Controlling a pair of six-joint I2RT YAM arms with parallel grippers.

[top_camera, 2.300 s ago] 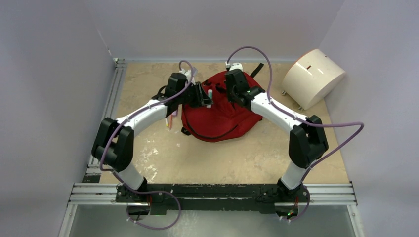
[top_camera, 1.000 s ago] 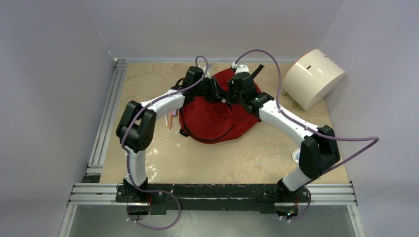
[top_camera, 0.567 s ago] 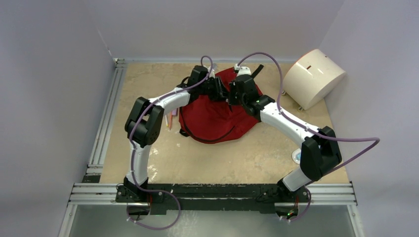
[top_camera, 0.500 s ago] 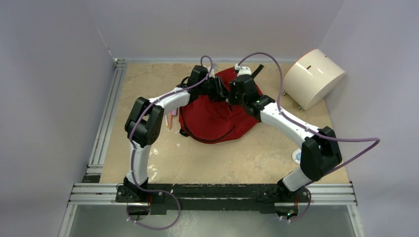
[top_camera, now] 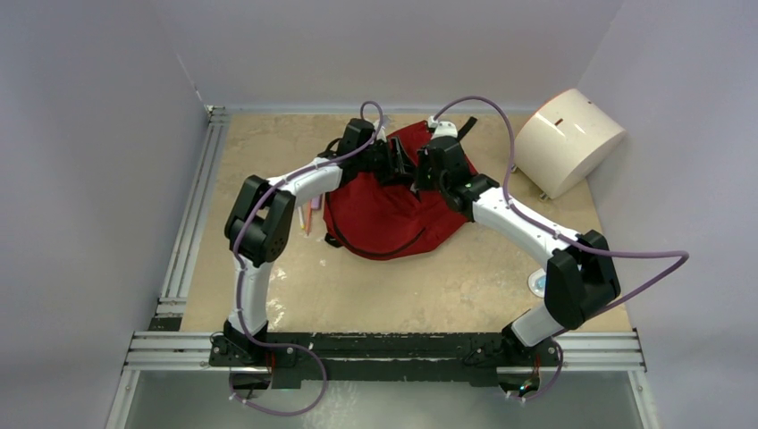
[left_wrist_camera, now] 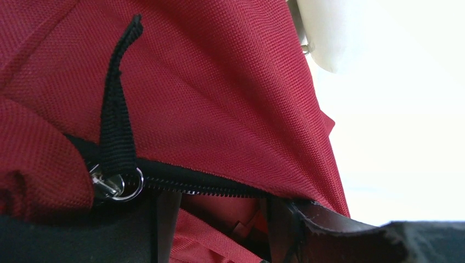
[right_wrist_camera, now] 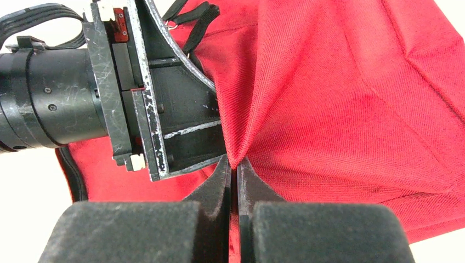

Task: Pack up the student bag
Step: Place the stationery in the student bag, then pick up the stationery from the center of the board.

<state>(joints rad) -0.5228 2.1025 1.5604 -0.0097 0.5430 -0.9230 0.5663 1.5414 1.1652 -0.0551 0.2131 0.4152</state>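
Over at the far middle of the table [top_camera: 402, 286] the student bag [top_camera: 384, 210] lies slumped, with both arms bent in over its top end. The right gripper [right_wrist_camera: 233, 164] has its jaws closed tight on a raised fold of the red fabric. Just beside it, the left gripper [right_wrist_camera: 218, 123] presses against the cloth with its jaws standing apart. A black zipper pull [left_wrist_camera: 118, 109] hangs at the bag's mouth. A white rounded box [top_camera: 568, 138] sits well apart in the far right corner.

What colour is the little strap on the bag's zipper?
Black. The zipper strap on the red student bag shows best in the left wrist view.
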